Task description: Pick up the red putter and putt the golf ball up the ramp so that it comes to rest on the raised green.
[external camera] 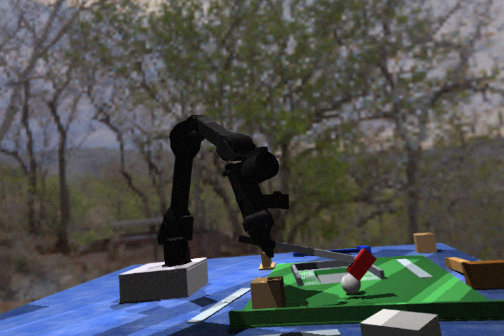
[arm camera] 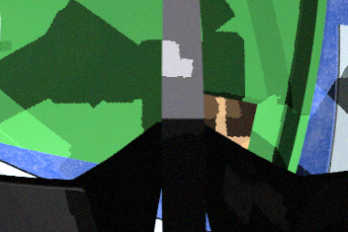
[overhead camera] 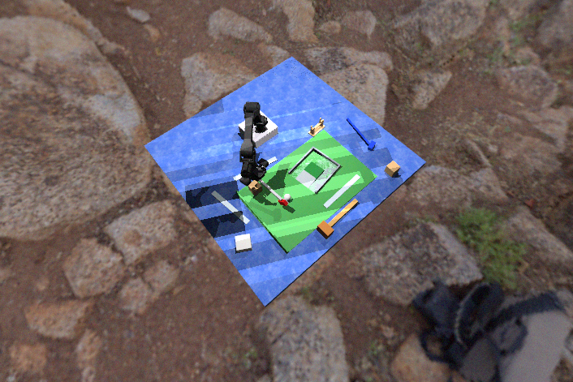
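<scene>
Putter [external camera: 325, 255] shaft sloping down toward ball [external camera: 350, 283]

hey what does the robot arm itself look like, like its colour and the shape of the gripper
The arm is matte black all over, built of blocky, rounded segments with bulkier joint housings, and stands on a light grey box base. No cables or markings show. The gripper is black too, narrowing to a wedge; in the wrist view its body fills the bottom edge as a dark angular shape, with a greyer panel on one side.
</scene>
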Robot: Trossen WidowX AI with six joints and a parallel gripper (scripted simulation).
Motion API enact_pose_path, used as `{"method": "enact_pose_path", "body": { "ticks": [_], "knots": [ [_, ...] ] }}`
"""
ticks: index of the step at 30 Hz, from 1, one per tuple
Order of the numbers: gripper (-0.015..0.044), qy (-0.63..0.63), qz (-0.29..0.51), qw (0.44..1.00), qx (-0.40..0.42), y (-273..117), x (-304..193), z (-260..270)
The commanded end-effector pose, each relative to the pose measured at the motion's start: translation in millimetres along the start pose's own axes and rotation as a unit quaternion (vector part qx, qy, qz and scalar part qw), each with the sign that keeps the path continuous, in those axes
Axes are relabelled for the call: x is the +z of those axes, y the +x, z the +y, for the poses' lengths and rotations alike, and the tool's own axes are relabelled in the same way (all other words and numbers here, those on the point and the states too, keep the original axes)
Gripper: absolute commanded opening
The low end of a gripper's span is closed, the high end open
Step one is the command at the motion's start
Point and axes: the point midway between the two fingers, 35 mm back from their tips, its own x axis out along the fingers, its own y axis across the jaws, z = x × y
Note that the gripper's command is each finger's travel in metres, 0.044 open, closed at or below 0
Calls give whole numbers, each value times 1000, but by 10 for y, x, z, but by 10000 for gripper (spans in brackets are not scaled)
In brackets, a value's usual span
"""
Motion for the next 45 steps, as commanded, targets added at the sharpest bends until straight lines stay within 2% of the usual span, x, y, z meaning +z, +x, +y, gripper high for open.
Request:
{"method": "enact_pose_path", "body": {
  "ticks": [1,22,35,45],
  "knots": [
    [0,3,0,1000,1,73,-18,-2],
    [0,3,0,1000,1,358,-97,2],
    [0,0,0,1000,-1,324,-88,-5],
    [0,2,0,1000,-1,354,-98,-276]
  ]
}}
